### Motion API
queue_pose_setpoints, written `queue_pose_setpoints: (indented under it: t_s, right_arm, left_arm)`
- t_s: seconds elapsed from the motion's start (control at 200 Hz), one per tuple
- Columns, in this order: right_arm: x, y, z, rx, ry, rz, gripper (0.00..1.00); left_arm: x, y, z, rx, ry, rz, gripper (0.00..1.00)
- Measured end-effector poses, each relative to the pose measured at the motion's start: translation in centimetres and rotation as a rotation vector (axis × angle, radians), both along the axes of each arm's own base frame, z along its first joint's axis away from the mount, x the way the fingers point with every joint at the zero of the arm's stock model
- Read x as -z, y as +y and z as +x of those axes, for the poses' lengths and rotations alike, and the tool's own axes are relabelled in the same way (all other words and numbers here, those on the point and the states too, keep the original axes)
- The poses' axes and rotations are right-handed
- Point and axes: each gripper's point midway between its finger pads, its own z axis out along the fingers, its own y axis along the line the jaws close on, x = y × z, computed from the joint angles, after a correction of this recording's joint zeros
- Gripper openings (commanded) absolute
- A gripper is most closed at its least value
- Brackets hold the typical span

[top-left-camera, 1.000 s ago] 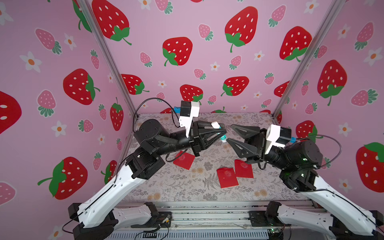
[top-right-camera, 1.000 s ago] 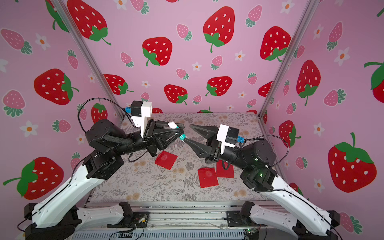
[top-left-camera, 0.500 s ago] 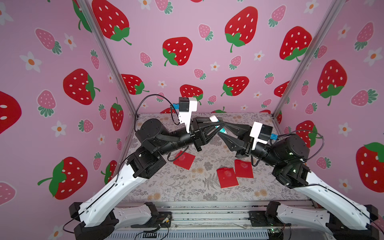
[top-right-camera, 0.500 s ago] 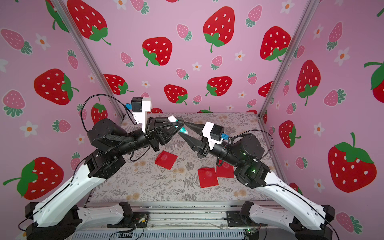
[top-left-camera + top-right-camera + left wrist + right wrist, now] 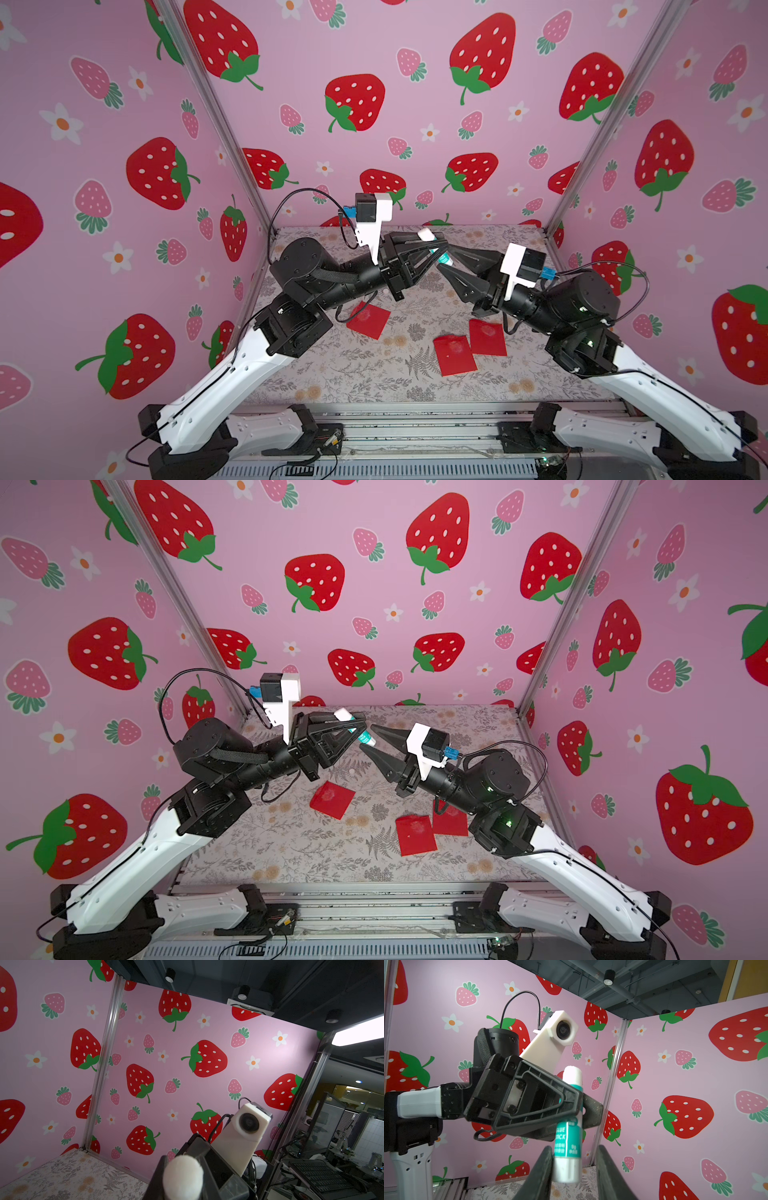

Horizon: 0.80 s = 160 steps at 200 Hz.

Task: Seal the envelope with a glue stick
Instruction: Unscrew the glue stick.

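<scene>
**Approach over, second grip not yet made**

Floral worktop carries three red envelopes, all lying flat and untouched. One envelope sits under the left arm. The other two lie just beside each other nearer the right arm. Both arms meet in the air above the back middle of the worktop, well clear of the paper.

The left gripper has its fingers clamped on the glue stick around the teal band, holding it aloft and tilted in both top views.

The change is on the other side. A second ago the right gripper stood apart from the stick with its fingers spread wider. Now it has come in, and its narrowed fingers straddle the stick's lower white end. In the right wrist view one finger lies against the stick, while the other has a visible gap. So these fingers are open and grip nothing yet.

This looks like preparation to take or twist that end. No glue has reached any envelope, so the task seems to be at an early stage.

The upper end shows only as a rounded white blob, and I cannot tell whether it is a cap or bare glue. The state of the envelope flaps is also unreadable, as is which envelope is meant.
</scene>
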Motion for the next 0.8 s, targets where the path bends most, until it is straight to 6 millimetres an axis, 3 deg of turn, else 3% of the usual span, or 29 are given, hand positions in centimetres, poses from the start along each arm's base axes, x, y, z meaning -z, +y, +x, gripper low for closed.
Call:
queue_pose_setpoints:
  t_s: [0.8]
  right_arm:
    - [0.59, 0.03, 0.09, -0.008, 0.033, 0.002, 0.32]
  left_arm:
    - [-0.06, 0.17, 0.18, -0.013, 0.0, -0.015, 0.0]
